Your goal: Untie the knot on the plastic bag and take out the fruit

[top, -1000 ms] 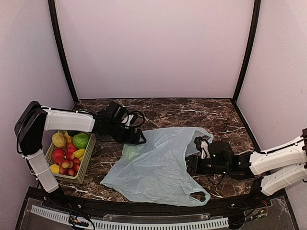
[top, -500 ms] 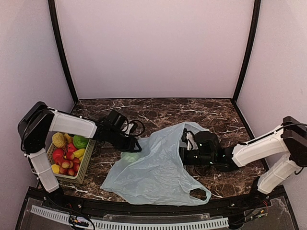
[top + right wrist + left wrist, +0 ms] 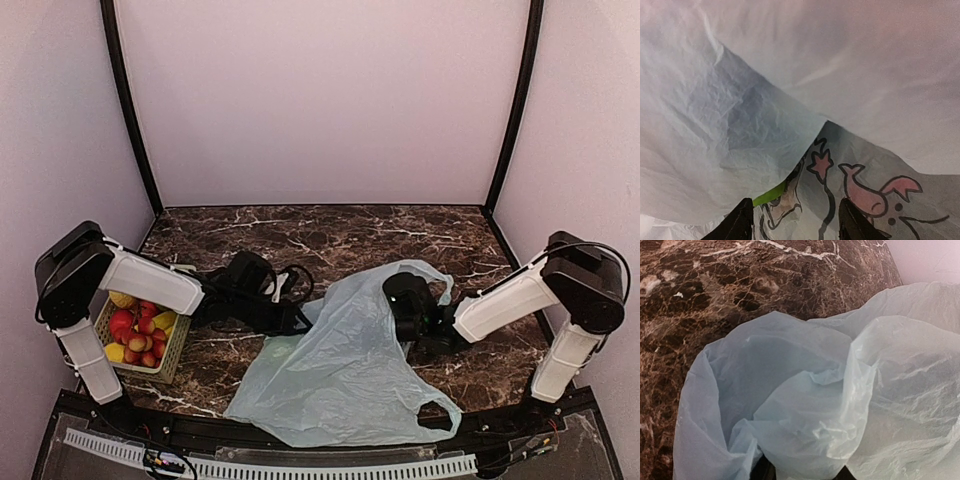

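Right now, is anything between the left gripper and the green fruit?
Yes. The plastic bag's film covers the fruit, seen only as a green patch through it, just beside the left gripper.

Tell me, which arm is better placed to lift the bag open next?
Left, probably: the left gripper stands part open at the plastic bag's left edge. The right gripper stands open under the plastic, gripping nothing.

plastic bag (image 3: 740, 115) fills view | pink print (image 3: 865, 192) on it | fingers (image 3: 741, 222) apart
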Controlling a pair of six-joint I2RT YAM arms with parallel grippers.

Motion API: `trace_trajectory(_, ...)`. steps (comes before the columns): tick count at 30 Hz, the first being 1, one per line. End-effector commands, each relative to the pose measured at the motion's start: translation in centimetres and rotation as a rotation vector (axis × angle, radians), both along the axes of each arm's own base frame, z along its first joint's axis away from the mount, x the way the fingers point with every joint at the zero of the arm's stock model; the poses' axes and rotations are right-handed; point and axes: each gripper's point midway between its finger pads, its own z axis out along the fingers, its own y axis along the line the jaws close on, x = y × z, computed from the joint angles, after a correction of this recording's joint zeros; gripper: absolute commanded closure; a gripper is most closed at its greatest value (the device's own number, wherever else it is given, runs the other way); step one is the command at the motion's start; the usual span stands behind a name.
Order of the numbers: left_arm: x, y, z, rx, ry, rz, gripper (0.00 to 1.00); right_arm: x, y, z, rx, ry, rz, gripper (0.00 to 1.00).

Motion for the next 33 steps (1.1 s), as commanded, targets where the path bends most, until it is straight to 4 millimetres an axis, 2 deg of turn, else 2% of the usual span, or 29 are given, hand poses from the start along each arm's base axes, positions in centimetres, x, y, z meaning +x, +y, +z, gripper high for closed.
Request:
trace_trajectory(1, 0.5, -1.4, 2.6, -0.095, -0.039, 0.024, 0.7, -0.3, 2.3, 1.1, 0.057, -0.014, 0.071, 0.44)
trace_trajectory(3, 0.7, -1.2, 3.2, -0.088, -0.065, 0.03, 0.7, -0.3, 2.5, 0.9, 0.054, -0.01, 0.071, 0.44)
trace_trajectory(5, 1.1, -0.1, 4.1, -0.049, -0.115, 0.049, 0.63, -0.3, 2.3, 0.9, 0.053, -0.01, 0.067, 0.42)
trace_trajectory(6, 1.1, 0.3, 4.3, -0.033, -0.128, 0.057, 0.54, -0.4, 2.2, 1.0, 0.052, -0.011, 0.065, 0.42)
trace_trajectory(7, 1.0, 1.2, 5.0, -0.007, -0.152, 0.067, 0.5, -0.5, 2.0, 1.0, 0.051, -0.01, 0.065, 0.42)
trace_trajectory(8, 0.8, 1.7, 5.9, -0.008, -0.171, 0.073, 0.39, -0.6, 1.8, 1.0, 0.05, -0.009, 0.064, 0.41)
trace_trajectory(9, 0.4, 2.6, 5.5, 0.031, -0.163, 0.079, 0.34, -0.9, 1.7, 0.9, 0.046, -0.003, 0.068, 0.41)
trace_trajectory(10, -0.1, 3.3, 6.0, 0.033, -0.168, 0.084, 0.25, -1.0, 1.5, 0.9, 0.045, 0.0, 0.071, 0.41)
trace_trajectory(12, -1.3, 4.8, 5.6, 0.063, -0.143, 0.098, 0.16, -1.6, 1.3, 0.6, 0.037, 0.014, 0.085, 0.4)
trace_trajectory(14, -2.7, 6.2, 4.9, 0.063, -0.09, 0.13, 0.12, -2.2, 1.2, 0.4, 0.031, 0.026, 0.102, 0.39)
trace_trajectory(19, -5.4, 7.6, 3.7, 0.006, -0.007, 0.169, 0.07, -3.3, 1.4, 0.1, 0.006, 0.038, 0.135, 0.39)
trace_trajectory(23, -6.6, 8.3, 3.1, -0.03, 0.019, 0.18, 0.04, -3.5, 1.9, 0.4, 0.001, 0.032, 0.148, 0.39)
trace_trajectory(24, -6.7, 8.0, 3.4, -0.054, 0.023, 0.173, 0.04, -3.6, 2.0, 0.4, -0.001, 0.034, 0.153, 0.39)
trace_trajectory(26, -6.9, 7.8, 3.0, -0.059, 0.036, 0.163, 0.05, -3.9, 2.4, 0.6, 0.005, 0.031, 0.167, 0.35)
trace_trajectory(28, -7.0, 7.6, 2.5, -0.054, 0.046, 0.153, 0.1, -4.2, 2.7, 0.8, 0.008, 0.034, 0.181, 0.32)
trace_trajectory(30, -7.1, 7.3, 2.2, -0.06, 0.056, 0.141, 0.19, -4.7, 3.1, 1.0, 0.009, 0.036, 0.201, 0.32)
trace_trajectory(32, -7.0, 7.1, 1.9, -0.056, 0.06, 0.134, 0.37, -5.1, 3.5, 1.2, 0.011, 0.037, 0.223, 0.32)
trace_trajectory(33, -7.0, 7.0, 1.7, -0.053, 0.062, 0.131, 0.42, -5.3, 3.7, 1.3, 0.014, 0.038, 0.236, 0.32)
